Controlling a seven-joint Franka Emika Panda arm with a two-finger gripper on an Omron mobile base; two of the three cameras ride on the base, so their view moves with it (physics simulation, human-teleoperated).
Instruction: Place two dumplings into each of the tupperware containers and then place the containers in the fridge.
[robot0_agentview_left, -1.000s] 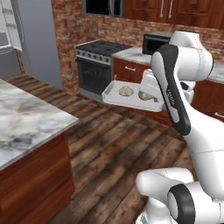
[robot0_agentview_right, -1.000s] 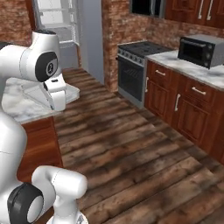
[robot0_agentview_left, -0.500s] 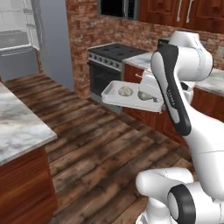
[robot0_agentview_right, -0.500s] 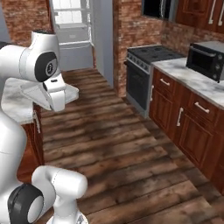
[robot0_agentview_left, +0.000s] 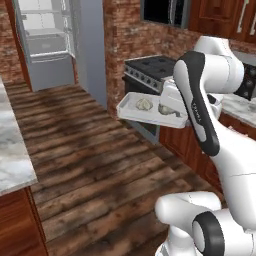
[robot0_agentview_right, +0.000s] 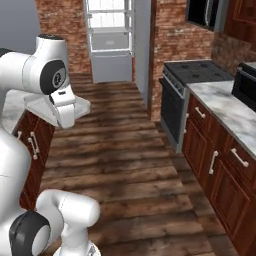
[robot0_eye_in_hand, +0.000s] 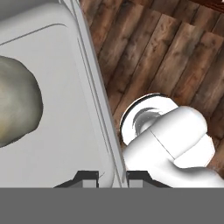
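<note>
My gripper (robot0_eye_in_hand: 112, 175) is shut on the rim of a pale tupperware container (robot0_eye_in_hand: 94, 87), which it holds level above the wooden floor. In the left base view the container (robot0_agentview_left: 131, 111) carries two tan dumplings (robot0_agentview_left: 144, 104) (robot0_agentview_left: 165, 109), and the hand (robot0_agentview_left: 172, 100) grips its right end. One dumpling (robot0_eye_in_hand: 17, 105) shows close up in the hand view. From the right base view the container (robot0_agentview_right: 82, 106) sticks out on both sides of the hand (robot0_agentview_right: 62, 102). The fridge (robot0_agentview_left: 45, 35) (robot0_agentview_right: 107, 35) stands ahead at the far end of the floor with its door open and pale shelves showing.
A dark stove (robot0_agentview_left: 150, 67) (robot0_agentview_right: 192, 75) and red-brown cabinets with a marble counter (robot0_agentview_right: 230, 110) line the right side. A marble island (robot0_agentview_left: 12, 150) lies on the left. A wide strip of wooden floor (robot0_agentview_right: 130, 150) runs between them toward the fridge.
Both base views have shifted: the base has moved, and the open fridge now sits larger and more central. The arm keeps its pose with the container still held.
</note>
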